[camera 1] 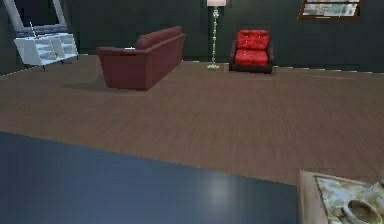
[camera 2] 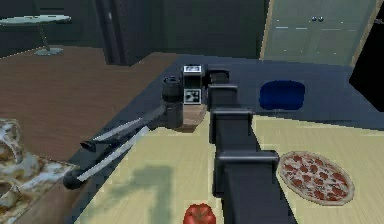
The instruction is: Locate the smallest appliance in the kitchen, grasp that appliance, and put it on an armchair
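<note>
Whether the blue rounded thing beyond the tabletop (camera 2: 120, 205), right of the arm (camera 2: 240, 160), is the appliance, I cannot tell. The fingers (camera 2: 112, 157) grip nothing.

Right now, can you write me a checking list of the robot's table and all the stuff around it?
Surface: cream tabletop.
Job's things: red armchair by the far wall; which thing is the appliance cannot be told.
Clutter: pizza, round red thing, blue thing, tray with pale things on it.
Grippers: gripper at the arm's far end, near the tray; it holds nothing.
Cables: nothing seen.
Surroundings: dark red sofa, floor lamp, white shelf unit, pale double door, round table.
</note>
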